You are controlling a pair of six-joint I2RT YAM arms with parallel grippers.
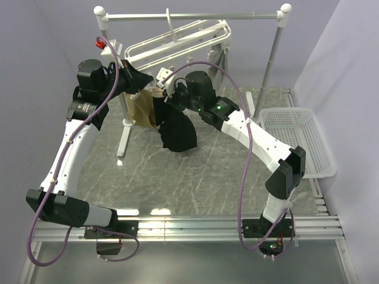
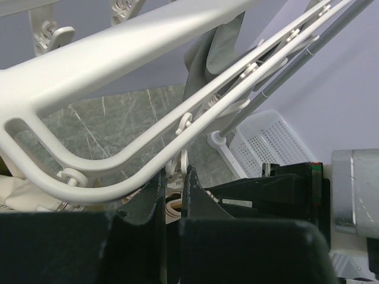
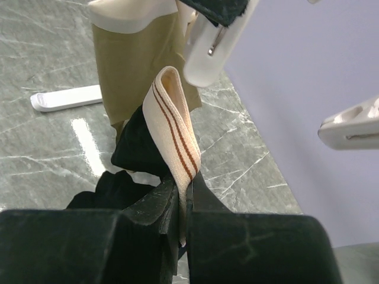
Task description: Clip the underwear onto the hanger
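**A:** What is nearest to you?

**B:** My right gripper point(image 3: 182, 190), low in its wrist view, is clamped on the underwear point(image 3: 137, 149) by the striped waistband point(image 3: 174, 127), which loops up from my fingers. The black cloth hangs just below a white clip point(image 3: 213, 50).

**A:** And the left one?

**B:** My left gripper point(image 2: 174, 192) has its jaws pressed on that clip, under the hanger point(image 2: 148, 35), which tilts across the frame.

**A:** Beyond them?

**B:** A tan garment point(image 3: 142, 65) hangs beside the underwear. Below lies a grey marbled table point(image 1: 195, 177), glossy with glare, and a white basket point(image 1: 296, 136) sits at the right edge. A metal rail point(image 1: 195, 16) runs along the top, with pale lilac walls point(image 1: 47, 35) behind
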